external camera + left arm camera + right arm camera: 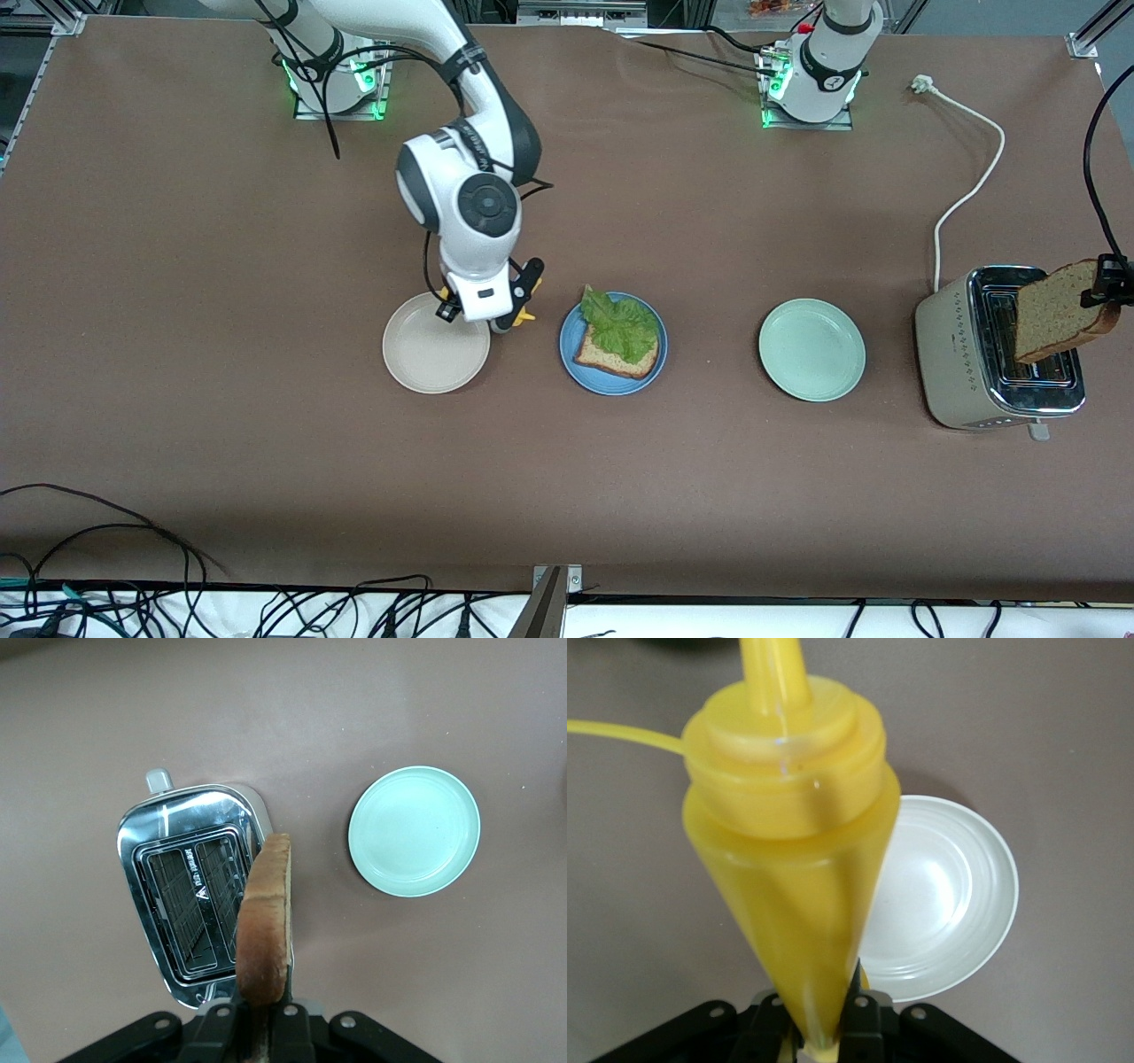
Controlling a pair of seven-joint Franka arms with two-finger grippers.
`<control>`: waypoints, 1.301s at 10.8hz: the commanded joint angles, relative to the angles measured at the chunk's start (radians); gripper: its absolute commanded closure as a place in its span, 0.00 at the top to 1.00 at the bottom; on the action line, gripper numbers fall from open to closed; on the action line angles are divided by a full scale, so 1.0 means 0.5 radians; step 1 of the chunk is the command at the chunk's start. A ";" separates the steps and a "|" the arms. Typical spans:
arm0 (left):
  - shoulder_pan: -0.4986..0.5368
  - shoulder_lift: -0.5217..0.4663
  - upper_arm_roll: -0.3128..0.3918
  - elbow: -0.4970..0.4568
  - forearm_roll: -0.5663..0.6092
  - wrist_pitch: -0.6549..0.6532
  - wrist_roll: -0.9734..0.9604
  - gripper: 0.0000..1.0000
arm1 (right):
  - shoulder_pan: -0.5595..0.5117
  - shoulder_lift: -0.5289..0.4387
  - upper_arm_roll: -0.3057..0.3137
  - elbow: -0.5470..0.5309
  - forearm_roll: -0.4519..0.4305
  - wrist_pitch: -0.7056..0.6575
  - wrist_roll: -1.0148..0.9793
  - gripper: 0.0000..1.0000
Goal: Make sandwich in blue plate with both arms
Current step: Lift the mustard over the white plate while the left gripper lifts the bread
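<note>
One toast (1059, 310) slice, light, crumbly, far right | left gripper (1107, 291) fingers pinch crust edge | right gripper (505, 321) fingers clamp bottle (793, 842), centre-left.

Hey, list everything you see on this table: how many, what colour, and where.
blue plate: one, between the two other plates
toast slice with lettuce: one, brown and green, on the blue plate
beige plate: one, toward the right arm's end
mint-green plate: one, beside the toaster
toaster: one, silver, toward the left arm's end
white cord: one, from the toaster
left gripper: holds a brown toast slice over the toaster
right gripper: holds a yellow squeeze bottle beside the beige plate
</note>
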 commanded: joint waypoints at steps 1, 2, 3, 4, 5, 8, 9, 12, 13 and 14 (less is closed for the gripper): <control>-0.005 -0.017 0.002 0.013 0.035 -0.036 0.008 0.00 | 0.284 0.348 -0.207 0.343 -0.130 -0.249 0.211 0.00; -0.005 -0.017 0.002 0.013 0.035 -0.036 0.008 0.00 | 0.343 0.444 -0.237 0.429 -0.152 -0.313 0.266 0.00; -0.005 -0.017 0.002 0.013 0.032 -0.036 0.008 0.00 | 0.392 0.520 -0.280 0.491 -0.155 -0.357 0.288 0.00; -0.005 -0.017 0.002 0.013 0.032 -0.036 0.011 0.00 | 0.426 0.588 -0.308 0.540 -0.170 -0.409 0.291 0.00; -0.005 -0.017 0.002 0.013 0.032 -0.036 0.008 0.00 | 0.457 0.634 -0.311 0.589 -0.271 -0.482 0.291 0.00; -0.002 -0.017 0.005 0.013 0.035 -0.036 0.011 0.00 | 0.549 0.714 -0.299 0.697 -0.620 -0.758 0.273 0.00; -0.001 -0.017 0.005 0.013 0.035 -0.036 0.015 0.00 | 0.576 0.730 -0.302 0.703 -0.673 -0.817 0.264 0.00; -0.001 -0.017 0.005 0.013 0.032 -0.036 0.015 0.00 | 0.595 0.827 -0.305 0.773 -0.701 -0.863 0.260 0.00; -0.001 -0.017 0.005 0.013 0.032 -0.036 0.015 0.00 | 0.601 0.892 -0.308 0.831 -0.704 -0.878 0.260 0.00; -0.001 -0.017 0.005 0.013 0.032 -0.036 0.015 0.00 | 0.604 0.908 -0.305 0.841 -0.713 -0.869 0.263 0.00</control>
